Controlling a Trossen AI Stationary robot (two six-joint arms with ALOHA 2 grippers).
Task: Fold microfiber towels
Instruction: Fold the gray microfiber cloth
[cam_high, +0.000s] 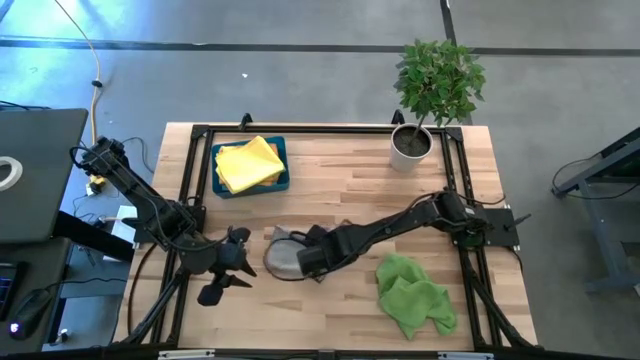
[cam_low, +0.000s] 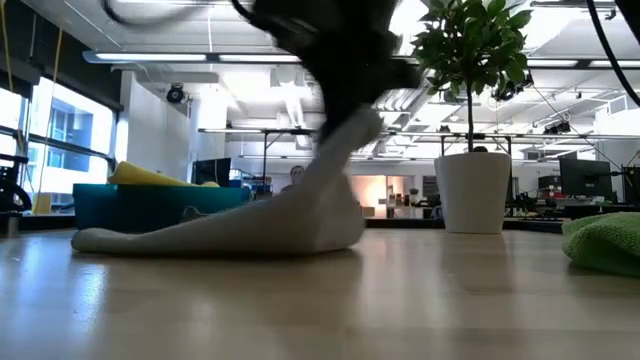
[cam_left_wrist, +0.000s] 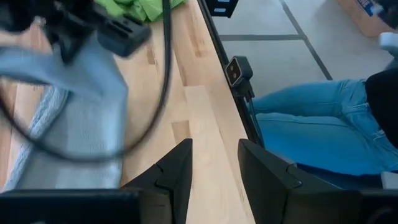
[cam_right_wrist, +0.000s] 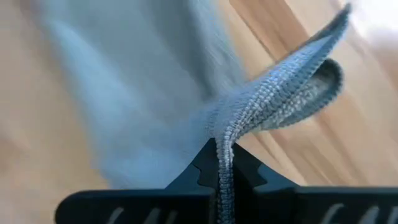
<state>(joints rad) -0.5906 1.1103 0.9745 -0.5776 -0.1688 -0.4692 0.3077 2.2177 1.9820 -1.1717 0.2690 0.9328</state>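
The left gripper (cam_high: 228, 268) hovers over the table (cam_high: 330, 315) with its fingers (cam_left_wrist: 177, 171) apart and empty, the grey towel (cam_high: 283, 256) just beside them. The right gripper (cam_high: 300, 262) has its fingers clamped on an edge of that towel, lifting it while the rest lies on the table. Well apart from those fingers, yellow towels (cam_high: 248, 163) sit in a tray (cam_high: 285, 182) and a green towel (cam_high: 412, 296) lies crumpled.

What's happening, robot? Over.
Right gripper shut on grey towel, lifting its edge. Left gripper open, empty, beside it. Nothing in the way.
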